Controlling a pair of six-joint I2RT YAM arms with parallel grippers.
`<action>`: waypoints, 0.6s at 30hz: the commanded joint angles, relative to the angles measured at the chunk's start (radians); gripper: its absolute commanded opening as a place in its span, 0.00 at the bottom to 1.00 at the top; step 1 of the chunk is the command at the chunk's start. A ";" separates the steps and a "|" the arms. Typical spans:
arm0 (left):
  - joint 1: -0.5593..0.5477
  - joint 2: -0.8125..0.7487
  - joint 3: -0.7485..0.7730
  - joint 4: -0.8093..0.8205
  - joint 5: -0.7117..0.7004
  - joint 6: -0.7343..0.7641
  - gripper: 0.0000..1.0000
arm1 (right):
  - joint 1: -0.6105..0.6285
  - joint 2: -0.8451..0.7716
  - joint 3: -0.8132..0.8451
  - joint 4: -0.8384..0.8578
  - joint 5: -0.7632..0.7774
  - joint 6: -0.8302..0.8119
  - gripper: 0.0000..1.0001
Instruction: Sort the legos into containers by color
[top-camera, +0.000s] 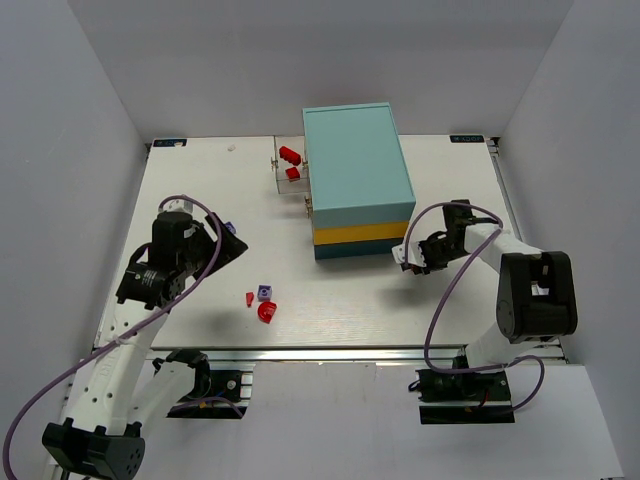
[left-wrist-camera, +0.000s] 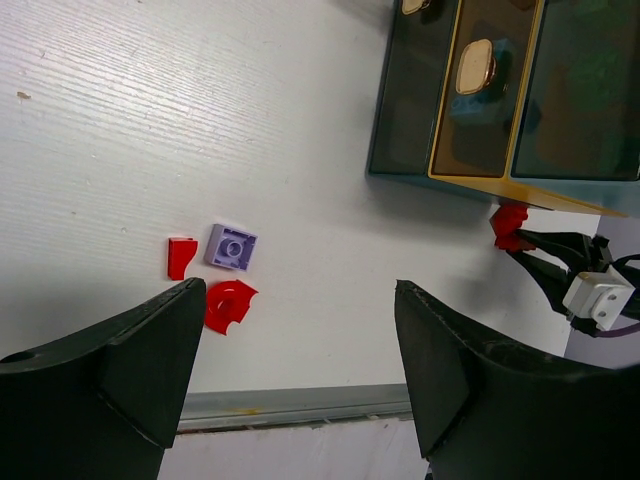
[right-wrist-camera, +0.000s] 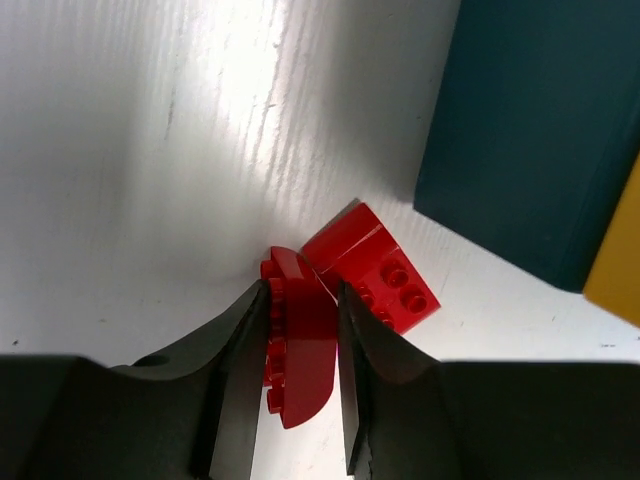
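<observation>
My right gripper (right-wrist-camera: 303, 300) is shut on a red curved lego (right-wrist-camera: 300, 345) that stands on edge on the white table. A second red lego (right-wrist-camera: 378, 268), a studded block, lies touching it by the cabinet's dark teal corner (right-wrist-camera: 530, 130). From above, the right gripper (top-camera: 408, 257) sits at the cabinet's (top-camera: 355, 180) near right corner. My left gripper (left-wrist-camera: 298, 290) hangs open and empty over the table's left side. Just right of it lie a red wedge lego (left-wrist-camera: 181, 256), a purple lego (left-wrist-camera: 231, 247) and a red rounded lego (left-wrist-camera: 229, 305). A clear container (top-camera: 290, 168) stands pulled out, with red legos inside.
The cabinet has light teal, yellow and dark teal layers, with drawer fronts and handles (left-wrist-camera: 476, 65) facing left. Grey walls enclose the table on three sides. A metal rail (left-wrist-camera: 290, 405) runs along the near edge. Purple cables loop off both arms.
</observation>
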 joint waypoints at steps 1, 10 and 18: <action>0.002 -0.024 -0.001 -0.010 -0.010 -0.007 0.86 | -0.004 -0.041 -0.033 -0.035 0.058 -0.018 0.19; 0.002 -0.040 -0.010 0.000 -0.008 -0.004 0.86 | 0.002 -0.254 0.032 -0.334 -0.043 -0.050 0.03; 0.002 -0.046 -0.027 0.020 0.009 -0.002 0.86 | 0.060 -0.391 0.242 -0.625 -0.411 0.000 0.00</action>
